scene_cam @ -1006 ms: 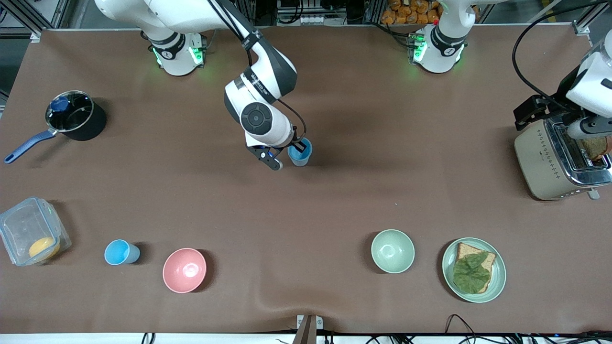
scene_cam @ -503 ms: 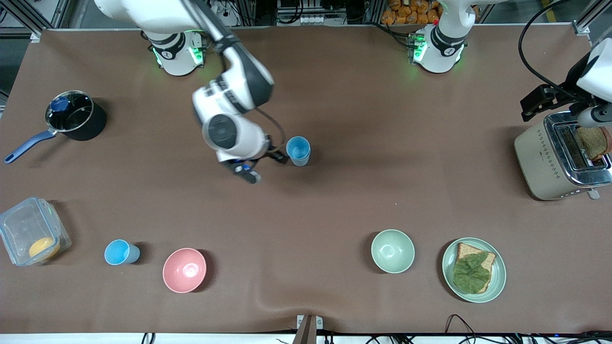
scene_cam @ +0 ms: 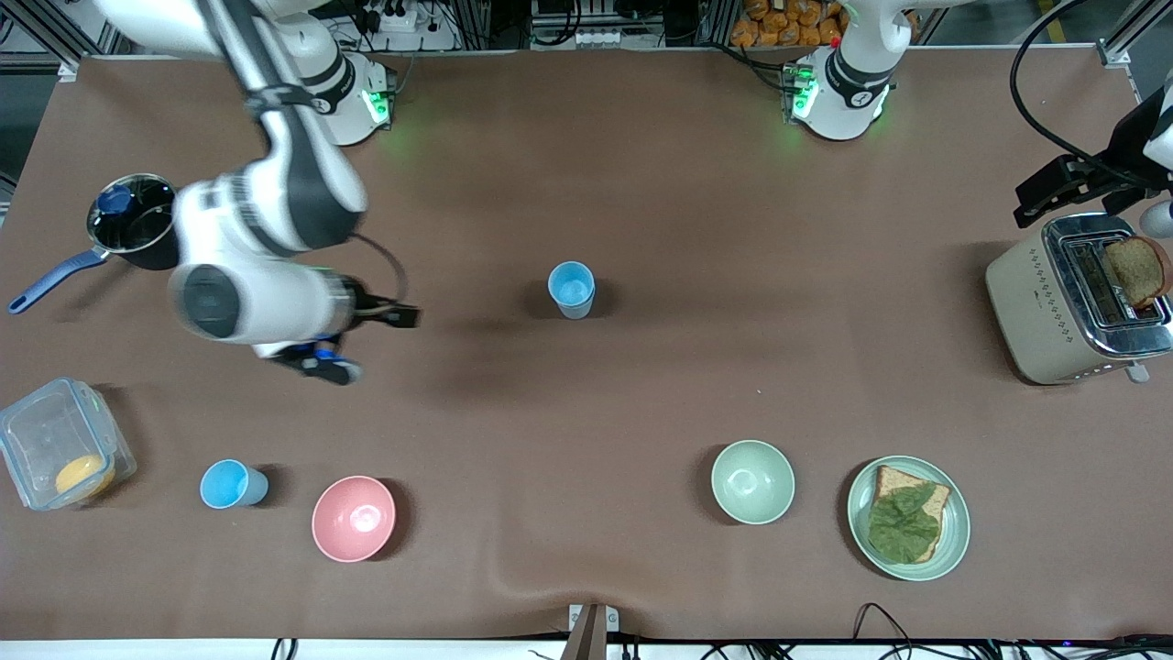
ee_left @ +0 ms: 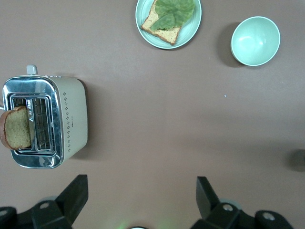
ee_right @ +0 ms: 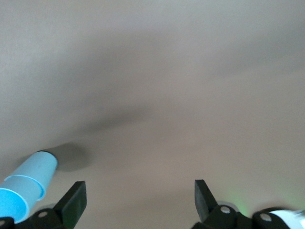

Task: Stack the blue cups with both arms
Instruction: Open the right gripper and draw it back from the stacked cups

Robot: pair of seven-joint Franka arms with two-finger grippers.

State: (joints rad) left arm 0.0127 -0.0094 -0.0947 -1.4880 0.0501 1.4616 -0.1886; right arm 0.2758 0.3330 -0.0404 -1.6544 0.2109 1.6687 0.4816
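Note:
Two nested blue cups stand upright as a stack at the middle of the table. A sky-blue cup (scene_cam: 231, 484) stands near the front edge toward the right arm's end, beside the pink bowl; the stack shows at the edge of the right wrist view (ee_right: 26, 188). My right gripper (scene_cam: 365, 344) is open and empty over bare table between the stack and the sky-blue cup, well away from both. In the right wrist view the right gripper (ee_right: 138, 188) holds nothing. My left gripper (ee_left: 140, 186) is open and empty, high over the table near the toaster.
A pink bowl (scene_cam: 354, 518), a pale green bowl (scene_cam: 752, 481) and a plate (scene_cam: 953, 541) with toast and lettuce sit near the front edge. A toaster (scene_cam: 1035, 312) holds a bread slice. A pot (scene_cam: 137, 220) and a plastic box (scene_cam: 60, 449) sit at the right arm's end.
My right gripper let go of the nested blue cups and swung away toward the right arm's end; the cups stay standing. The left hand drifted a little away from the toaster.

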